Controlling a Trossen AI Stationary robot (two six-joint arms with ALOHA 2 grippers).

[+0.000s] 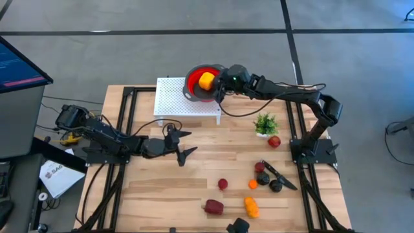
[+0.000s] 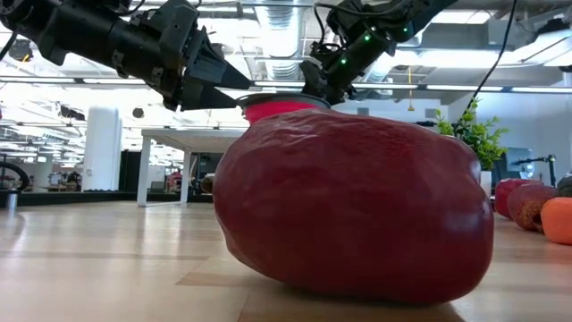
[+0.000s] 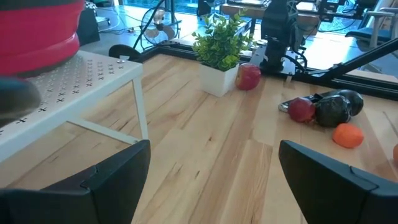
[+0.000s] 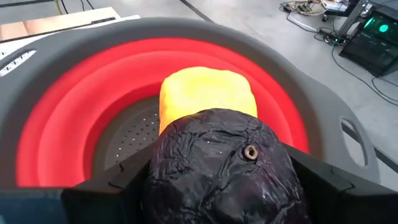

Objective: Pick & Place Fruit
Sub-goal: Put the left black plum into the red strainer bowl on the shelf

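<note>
A red collapsible bowl [image 1: 196, 85] with a grey rim [image 4: 74, 50] stands on a white perforated rack [image 1: 178, 100] at the table's far side. A yellow fruit [image 4: 205, 93] lies in it. My right gripper [image 1: 222, 83] hangs over the bowl's right rim, shut on a wrinkled near-black fruit [image 4: 217, 162]. My left gripper [image 1: 182, 144] waits open at mid-table, left of centre, with nothing between its fingers [image 3: 93, 186]. Other fruit lie on the near right of the table, among them a maroon piece [image 1: 214, 207] and an orange piece [image 1: 251, 207]. My right gripper pinches the near-black fruit between its two fingers, one on each side [image 4: 283, 180]. The fingers come from the table's right, slanting down toward the bowl. The fruit hangs clear above the bowl's inside, just in front of the yellow fruit.
A small green plant in a white pot [image 1: 265, 123] stands right of the rack, a red fruit [image 1: 274, 141] beside it. A black-handled knife [image 1: 282, 178] lies among dark and red pieces [image 1: 262, 173]. The big maroon piece [image 2: 353, 210] fills the low view.
</note>
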